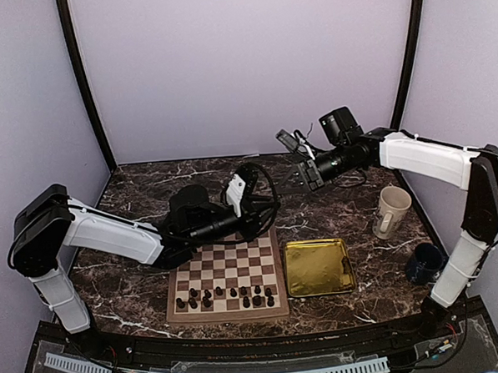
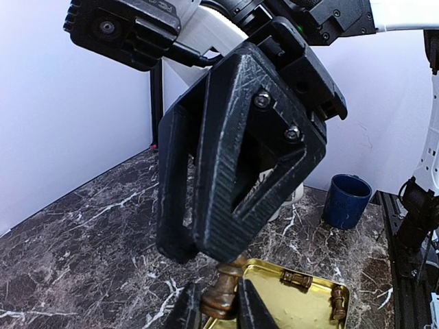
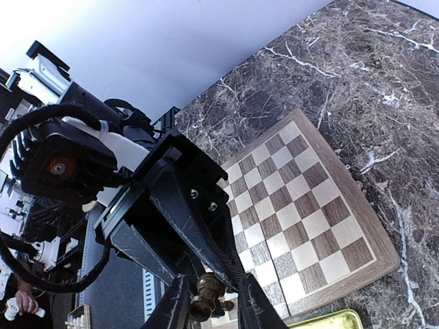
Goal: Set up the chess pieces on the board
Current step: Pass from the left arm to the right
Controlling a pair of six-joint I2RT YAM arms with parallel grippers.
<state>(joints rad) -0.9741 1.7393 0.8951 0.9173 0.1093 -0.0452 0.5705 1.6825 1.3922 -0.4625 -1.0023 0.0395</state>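
The left gripper [image 2: 221, 310] was pressed together on a brass-coloured chess piece [image 2: 223, 293], pinching it low between its two fingertips. The right gripper [image 3: 209, 312] met it head-on. Its fingers stood on either side of the same piece, close in, but whether they actually gripped it could not be told. In the left wrist view the right gripper's black fingers came down from above onto the top of the piece.

The two grippers held the piece in the air, above the marble table [image 1: 133, 201] near the far right corner of the board [image 1: 228, 261].

The dark chess pieces [image 1: 207, 302] stood in the two nearest rows of the board, well below and nearer than both grippers. The rest of the squares were bare.

Just right of the board lay a gold tray [image 1: 320, 270]. Two more brass-coloured pieces [image 2: 295, 279] lay on their sides in it.

Farther right stood a cream cup [image 1: 392, 211], with a dark blue mug [image 1: 424, 261] nearer and to its right.
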